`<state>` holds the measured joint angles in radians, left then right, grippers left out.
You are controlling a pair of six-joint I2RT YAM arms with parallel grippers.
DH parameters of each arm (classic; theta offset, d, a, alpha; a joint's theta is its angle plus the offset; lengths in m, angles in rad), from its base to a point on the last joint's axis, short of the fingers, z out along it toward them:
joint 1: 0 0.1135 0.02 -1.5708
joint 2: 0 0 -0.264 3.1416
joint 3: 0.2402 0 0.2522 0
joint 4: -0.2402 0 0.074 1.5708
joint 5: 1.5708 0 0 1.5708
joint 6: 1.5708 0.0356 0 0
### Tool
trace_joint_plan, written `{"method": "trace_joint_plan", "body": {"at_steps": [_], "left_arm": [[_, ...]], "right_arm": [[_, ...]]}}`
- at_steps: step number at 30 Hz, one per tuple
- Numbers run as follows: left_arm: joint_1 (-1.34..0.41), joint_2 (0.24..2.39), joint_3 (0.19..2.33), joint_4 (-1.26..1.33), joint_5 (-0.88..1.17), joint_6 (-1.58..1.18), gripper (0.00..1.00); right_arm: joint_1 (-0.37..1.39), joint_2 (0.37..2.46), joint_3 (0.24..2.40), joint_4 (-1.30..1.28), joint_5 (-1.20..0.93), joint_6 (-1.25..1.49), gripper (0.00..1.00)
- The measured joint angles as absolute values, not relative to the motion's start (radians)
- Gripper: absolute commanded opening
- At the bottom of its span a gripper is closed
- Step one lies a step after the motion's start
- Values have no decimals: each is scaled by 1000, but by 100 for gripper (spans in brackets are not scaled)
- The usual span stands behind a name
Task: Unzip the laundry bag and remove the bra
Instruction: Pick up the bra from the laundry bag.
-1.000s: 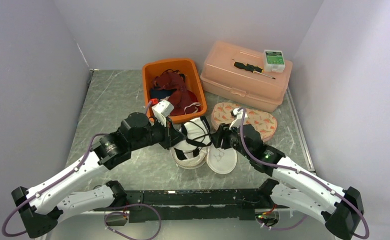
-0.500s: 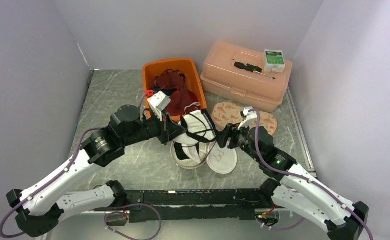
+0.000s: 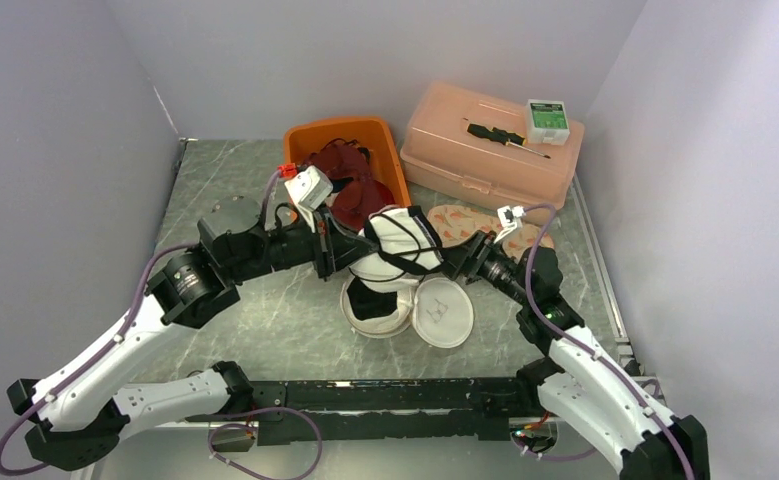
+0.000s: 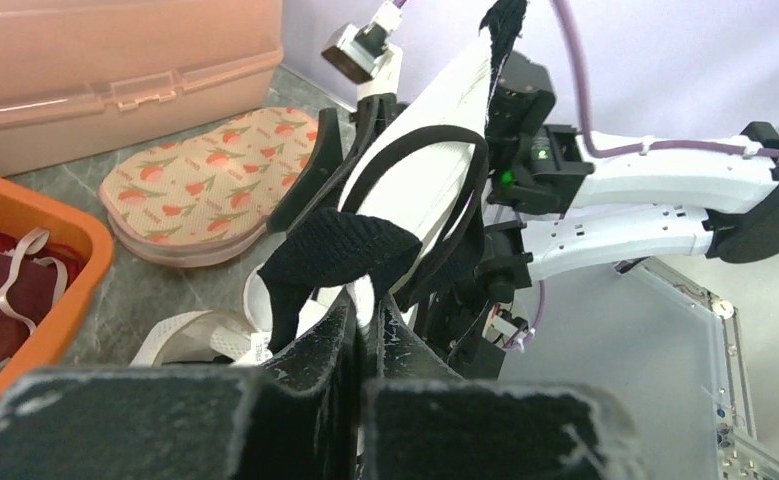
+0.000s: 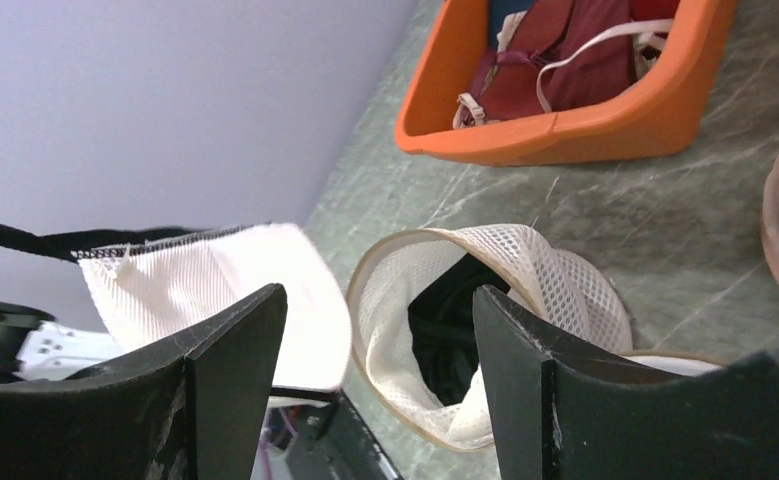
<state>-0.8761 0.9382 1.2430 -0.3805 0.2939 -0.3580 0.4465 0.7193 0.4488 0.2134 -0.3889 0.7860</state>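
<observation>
Above the bench (image 3: 235, 190), in the top view, the left tool (image 3: 337, 258) is pinched tight on the bra (image 3: 397, 243) and holds it up in the air. The bra is white with black straps. It hangs right over the laundry bag (image 3: 377, 312), which lies open on the bench with its round flap (image 3: 443, 313) flopped out to the right. The right tool (image 3: 463, 264) is just beside the bra on its other side; from here I cannot tell if it touches. Behind them sit an orange bin (image 3: 365, 124) with red clothes and a pink box (image 3: 475, 160). In the left wrist view, the two fingers (image 4: 295, 400) press together on a black part of the bra, and the white cup stands up just in front, with the right arm behind it. In the right wrist view, the right tool's fingers (image 5: 230, 400) stand wide apart. The bra's white cloth is by the left one in the picture, and the mesh bag shows between them, down on the bench.
</observation>
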Motion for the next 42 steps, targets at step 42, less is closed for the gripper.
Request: {"method": "trace_joint_plan", "body": {"at_steps": [42], "left_arm": [[-876,1181,793,-379,94,-1051,3]], "right_arm": [[354,406,334,-130,-269,746,70]]}}
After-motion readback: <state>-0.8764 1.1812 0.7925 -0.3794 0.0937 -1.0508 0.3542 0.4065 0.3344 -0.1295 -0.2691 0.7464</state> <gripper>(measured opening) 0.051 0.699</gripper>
